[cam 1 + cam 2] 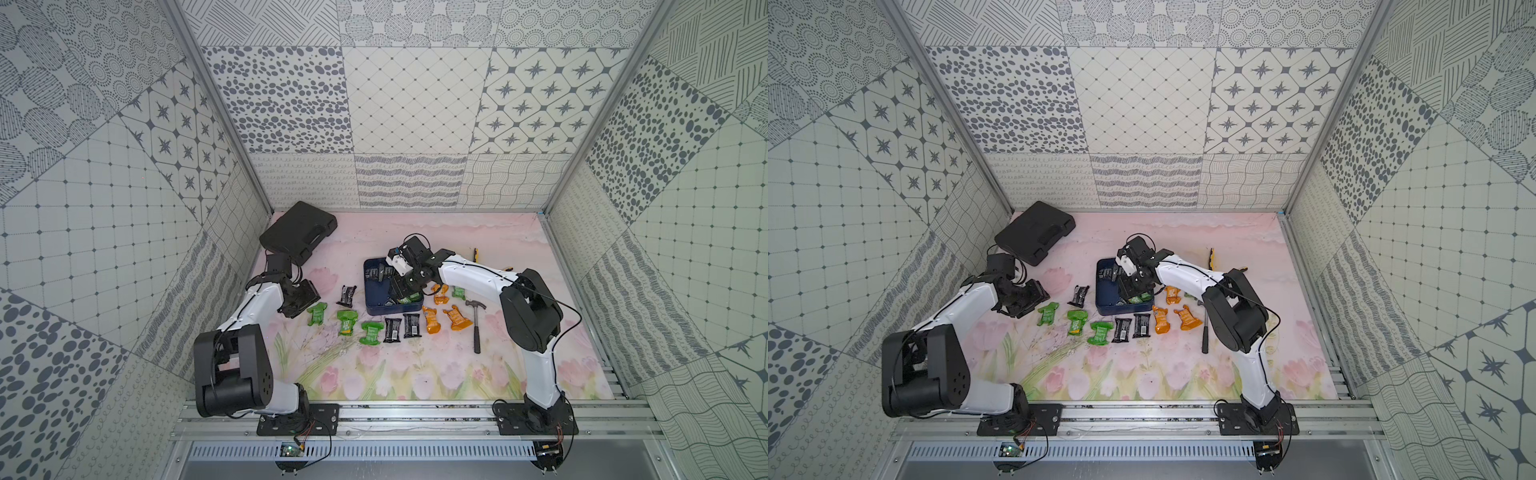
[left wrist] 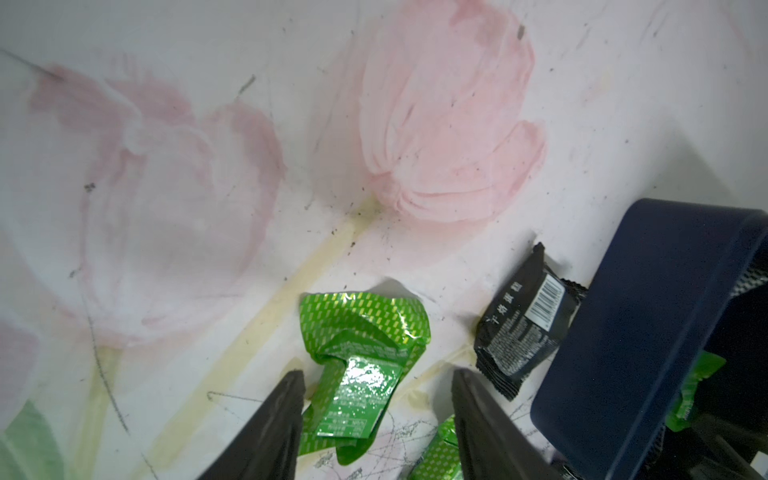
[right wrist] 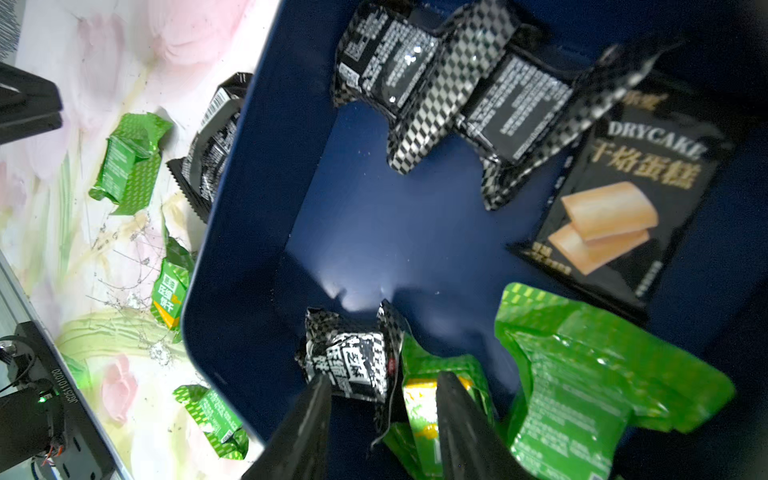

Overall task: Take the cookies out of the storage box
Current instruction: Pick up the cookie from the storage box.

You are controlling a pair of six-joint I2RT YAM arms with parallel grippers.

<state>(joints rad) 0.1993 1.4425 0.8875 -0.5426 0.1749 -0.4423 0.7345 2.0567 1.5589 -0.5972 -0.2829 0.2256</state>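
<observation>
left gripper (image 2: 376,374): fingers spread, released. green packet (image 2: 361,332) lies loose on the floral mat (image 2: 208,187) between its tips. black packet (image 2: 523,320) lies past one finger, beside the storage box (image 2: 648,316).

right gripper (image 3: 384,376): down inside the storage box, fingers parted astride a checkered packet (image 3: 353,361) and a yellow-green packet (image 3: 419,399). cannot tell whether they pinch.

cookies (image 1: 392,330): some in the box ahead of the right fingertips, the rest scattered on the mat left, in front and right of the box.
</observation>
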